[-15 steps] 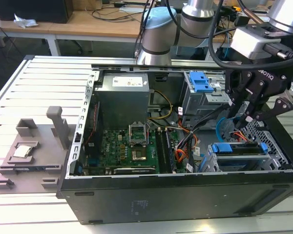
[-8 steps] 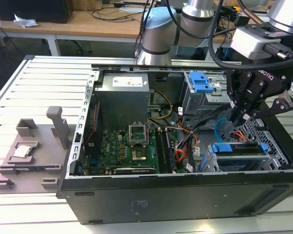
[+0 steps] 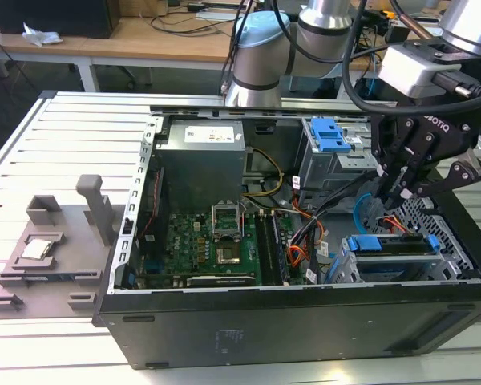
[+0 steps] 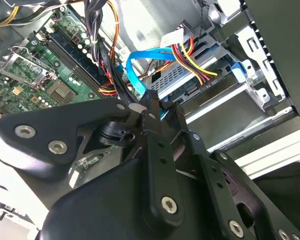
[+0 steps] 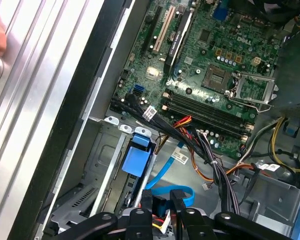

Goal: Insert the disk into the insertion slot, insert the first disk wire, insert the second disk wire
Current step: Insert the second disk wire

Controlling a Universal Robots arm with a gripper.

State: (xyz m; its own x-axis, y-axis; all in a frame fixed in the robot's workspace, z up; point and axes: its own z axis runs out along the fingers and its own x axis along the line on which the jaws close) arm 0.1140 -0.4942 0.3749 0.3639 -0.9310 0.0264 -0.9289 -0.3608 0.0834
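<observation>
Now, starting at the exterior view's left, a grey fixture block (image 3: 52,249) sits on the slatted metal surface (image 3: 72,136), just beside the open black computer case (image 3: 289,321). Inside the case, the green motherboard (image 3: 212,245) lies near the middle, with the grey power supply (image 3: 202,164) at its far side. Further right stands the taller grey cage with a blue latch (image 3: 330,136) at the far end of the case.

At the near right corner, the disk (image 3: 393,245), in its blue carrier frame, already sits inside the insertion slot (image 3: 453,241), the low perforated metal cage. Red, orange and yellow wires (image 4: 197,62) and a blue flat cable (image 4: 140,67) run to the end of the disk in the second wrist view.

Above the slot hangs the end effector (image 3: 402,192), its black fingers (image 5: 179,200) partly open around what looks like a small blue connector (image 5: 160,204) on the blue cable in the first wrist view. It hovers just over the disk's far end, among the loose cables.
</observation>
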